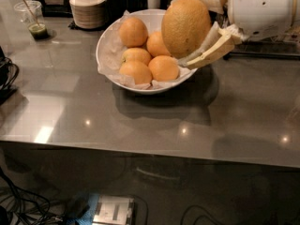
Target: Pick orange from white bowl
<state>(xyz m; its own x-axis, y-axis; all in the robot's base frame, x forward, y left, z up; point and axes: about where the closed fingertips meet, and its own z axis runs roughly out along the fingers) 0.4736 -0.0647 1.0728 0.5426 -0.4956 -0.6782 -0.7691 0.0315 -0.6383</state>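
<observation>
**Item 1: orange** (pixel 183 25). The large, dull yellow-tan fruit with pitted skin. It is in the air above the right rim of the white bowl and touches nothing but the hand.

**Item 2: hand** (pixel 199 29). It enters from the upper right. Its pale fingers (pixel 213 50) are closed around the orange, one below it and one over its top. By my reading the hold is a cradle as much as a pinch.

**Item 3: white bowl** (pixel 104 60). Shallow, glossy and paper-lined, it stands on the table (pixel 140 125). Five smaller oranges (pixel 163 68) lie in it, bright and round, none touching the hand.

**Item 4: surroundings.** At the back of the table are a stack of ribbed bowls (pixel 87 6) and, in the far left corner, a plastic cup (pixel 32 18) with green dregs and a stick in it. Both are well apart from the work.

**Status.** I judge the pick largely done: the fruit is grasped and is out of the bowl. What I have left is to carry it fully clear of the rim and keep the hold secure.

**Risk.** The fruit is big for these fingers, so it could roll out and drop back among the others.
</observation>
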